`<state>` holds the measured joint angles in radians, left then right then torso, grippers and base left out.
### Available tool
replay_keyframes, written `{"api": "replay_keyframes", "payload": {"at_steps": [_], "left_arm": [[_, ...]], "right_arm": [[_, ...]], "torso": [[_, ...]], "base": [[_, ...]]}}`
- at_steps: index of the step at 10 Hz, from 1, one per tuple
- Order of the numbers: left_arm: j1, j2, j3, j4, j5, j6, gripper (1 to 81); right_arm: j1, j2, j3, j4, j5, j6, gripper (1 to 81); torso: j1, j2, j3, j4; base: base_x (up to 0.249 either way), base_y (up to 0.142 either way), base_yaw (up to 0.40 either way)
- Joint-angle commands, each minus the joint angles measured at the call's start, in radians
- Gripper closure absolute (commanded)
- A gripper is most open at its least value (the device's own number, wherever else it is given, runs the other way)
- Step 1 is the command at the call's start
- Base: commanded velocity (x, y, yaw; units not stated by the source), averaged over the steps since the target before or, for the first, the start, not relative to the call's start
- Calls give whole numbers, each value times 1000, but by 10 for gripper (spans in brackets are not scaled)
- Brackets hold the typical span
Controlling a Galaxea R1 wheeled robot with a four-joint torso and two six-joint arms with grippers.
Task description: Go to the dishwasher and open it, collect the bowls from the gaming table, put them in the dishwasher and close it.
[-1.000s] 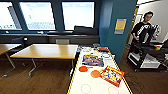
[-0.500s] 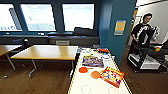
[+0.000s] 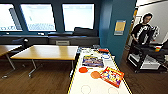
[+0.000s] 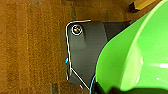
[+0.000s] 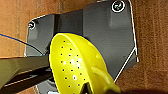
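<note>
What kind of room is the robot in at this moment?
Probably an office break or games room: a white-topped table with board-game boxes and paddles, wooden tables, large windows, teal walls.

Camera barely moved between the earlier head views and now: whole scene sits almost the same, so the robot has not advanced toward the long white-topped counter. The two round orange discs and the red-and-yellow printed box on it still lie in about the same place in the head view; about as much of the near end of the white top is in view. The light wooden-topped table spreads about as wide as before across the left half. The person in black-and-white top at the right looks about the same size and as near the right edge, and has shifted stance a little beside the black cart
</note>
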<state>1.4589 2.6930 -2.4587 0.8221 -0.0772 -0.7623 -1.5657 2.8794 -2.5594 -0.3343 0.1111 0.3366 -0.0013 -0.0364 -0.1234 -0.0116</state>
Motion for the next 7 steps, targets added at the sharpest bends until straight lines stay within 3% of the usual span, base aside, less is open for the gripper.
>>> {"api": "replay_keyframes", "payload": {"at_steps": [1, 7], "left_arm": [[-22, -8, -51, 18, 16, 3, 811], [-12, 13, -60, 20, 2, 3, 811]], "right_arm": [[23, -6, -19, -34, -45, -4, 811], [16, 8, -39, -54, -45, -4, 811]], "torso": [[1, 0, 0, 0], [1, 0, 0, 0]], "base": [[0, 0, 0], [0, 0, 0]]}}
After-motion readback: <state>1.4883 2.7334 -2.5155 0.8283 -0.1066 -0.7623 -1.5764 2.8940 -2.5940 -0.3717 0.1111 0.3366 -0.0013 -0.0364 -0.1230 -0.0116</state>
